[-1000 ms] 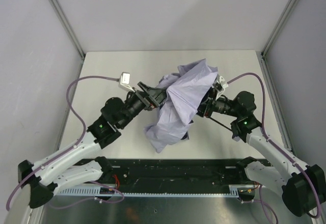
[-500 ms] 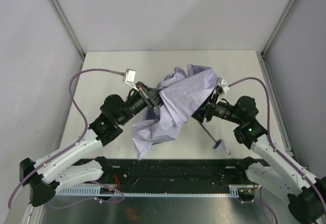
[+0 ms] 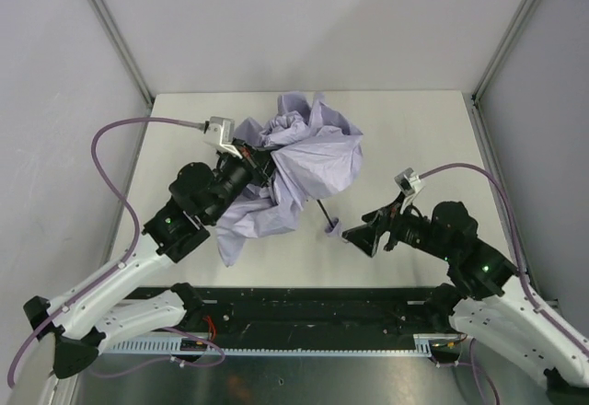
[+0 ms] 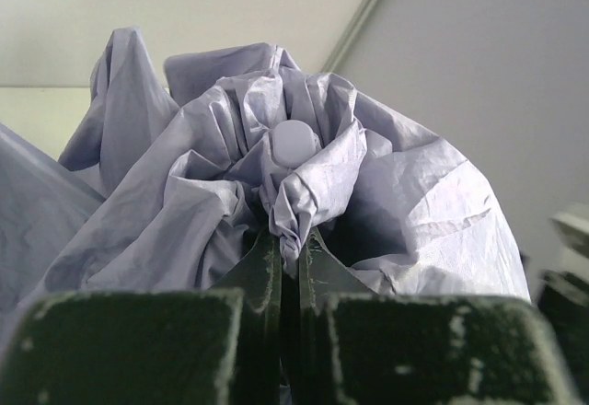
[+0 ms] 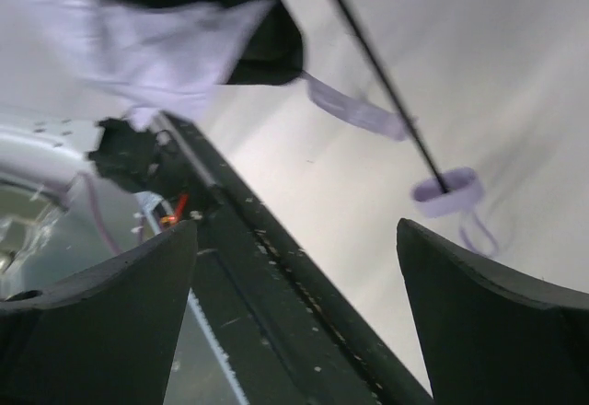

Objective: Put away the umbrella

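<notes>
A pale table top [image 3: 414,129] sits between plain grey walls. The compact umbrella with crumpled lavender-grey fabric [image 3: 313,161] lies left of centre. Its thin black shaft [image 3: 324,212] slants toward the near right and ends in a small pale handle with a wrist loop [image 3: 333,231].

The left gripper [image 4: 288,239] has its jaws pressed together on a fold of canopy just below the round pale tip cap [image 4: 293,140]. The right gripper [image 3: 359,237] holds nothing. Its jaws are spread wide just right of the handle.

The step looks like collapsing the shaft. The right jaws should close squarely on the handle, then push along the shaft's own line. Pushing off that line may bend the thin rod. The left pinch holds fabric only and may slip.

Count: 1 umbrella, 1 shaft, 1 handle, 1 cap, 2 grippers.
</notes>
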`<state>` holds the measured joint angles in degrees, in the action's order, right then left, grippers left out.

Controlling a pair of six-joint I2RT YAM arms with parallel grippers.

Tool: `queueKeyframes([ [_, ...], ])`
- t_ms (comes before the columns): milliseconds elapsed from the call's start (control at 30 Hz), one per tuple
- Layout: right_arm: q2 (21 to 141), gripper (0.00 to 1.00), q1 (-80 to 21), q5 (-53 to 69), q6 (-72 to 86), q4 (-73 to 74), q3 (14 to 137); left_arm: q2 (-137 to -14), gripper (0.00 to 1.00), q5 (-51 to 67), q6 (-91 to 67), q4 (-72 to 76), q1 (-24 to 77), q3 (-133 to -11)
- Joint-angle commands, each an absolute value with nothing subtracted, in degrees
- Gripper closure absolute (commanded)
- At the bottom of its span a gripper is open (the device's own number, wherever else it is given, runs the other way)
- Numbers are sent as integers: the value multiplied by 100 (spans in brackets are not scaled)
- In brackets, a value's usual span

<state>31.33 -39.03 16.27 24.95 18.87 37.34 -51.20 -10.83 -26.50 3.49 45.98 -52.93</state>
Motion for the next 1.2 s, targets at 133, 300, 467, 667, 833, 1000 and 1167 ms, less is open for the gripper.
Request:
queueKeyframes([
  [133,4151,7,-6676,-675,1561,1212,5304,-5263,100,-1587,-2496,96,4564,-5688],
  [300,5296,2,-7529,-1837,592,939,6314,-5307,100,-1628,-2609,-286,4566,-5722],
  [467,5957,1,-6533,-1506,488,869,6686,-5199,100,-1312,-2796,-375,4568,-5637],
  [667,6262,1,-5516,-542,427,721,6706,-5058,100,-672,-2960,-387,4570,-5565],
  [833,6395,1,-5011,506,475,622,6702,-5012,100,-222,-2976,-379,4562,-5576],
  [1000,6449,1,-4759,1530,673,256,6510,-4983,100,251,-3054,-279,4570,-5594],
  [1167,6397,1,-4565,2421,937,-244,6185,-4803,100,955,-2993,353,4568,-5456],
])
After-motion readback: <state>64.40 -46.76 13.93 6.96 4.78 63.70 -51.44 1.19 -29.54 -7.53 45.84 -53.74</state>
